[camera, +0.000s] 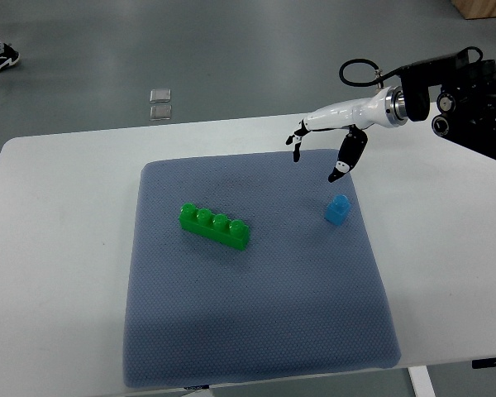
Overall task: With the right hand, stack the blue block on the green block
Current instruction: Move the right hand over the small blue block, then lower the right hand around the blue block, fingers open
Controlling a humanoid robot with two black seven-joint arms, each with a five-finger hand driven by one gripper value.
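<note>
Stacking not begun. Right hand [326,145] hangs released, fingers spread and holding nothing, above and just beyond the blue block [337,210], apart from it. That block stands on the grey mat [256,331], well to the right of the green block [215,226]. Grasp, carry and placement all remain.
</note>
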